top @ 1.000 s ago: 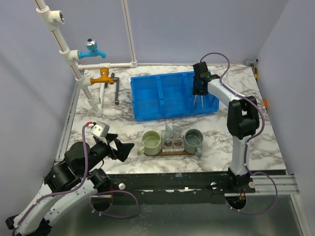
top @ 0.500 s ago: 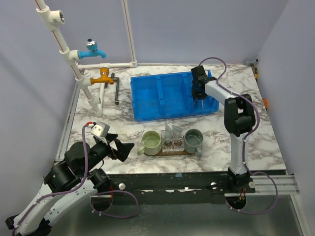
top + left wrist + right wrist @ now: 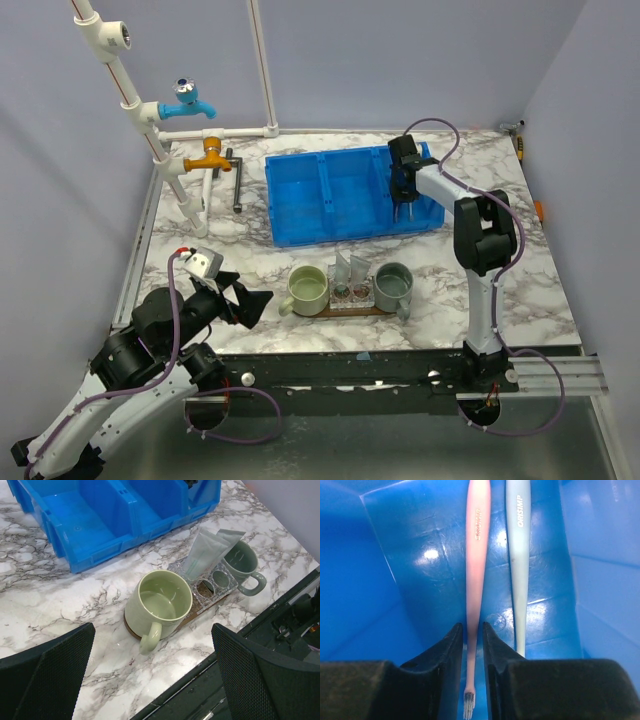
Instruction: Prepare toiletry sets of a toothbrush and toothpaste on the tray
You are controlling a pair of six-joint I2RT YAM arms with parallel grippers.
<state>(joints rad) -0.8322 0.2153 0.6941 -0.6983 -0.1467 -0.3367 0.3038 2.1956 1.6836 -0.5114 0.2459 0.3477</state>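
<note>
- Left jaws (nothing between them) gape wide above the counter's [image 3: 250, 250] near-left side.
- The tray [image 3: 131, 628] at mid-counter carries toothpaste tubes [image 3: 205, 552] but no brush.
- In the blue bin [image 3: 290, 228], right jaws straddle the pink toothbrush [image 3: 476, 570]; whether they pinch it cannot be told. They should clamp squarely and lift straight, sparing the light-blue toothbrush [image 3: 519, 570] just beside.

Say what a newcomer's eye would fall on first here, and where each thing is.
The bright blue bin at the far middle of the table, where the right gripper straddles a pink toothbrush lying beside a light-blue toothbrush. Nearer, two green mugs flank standing toothpaste tubes on the tray.
</note>
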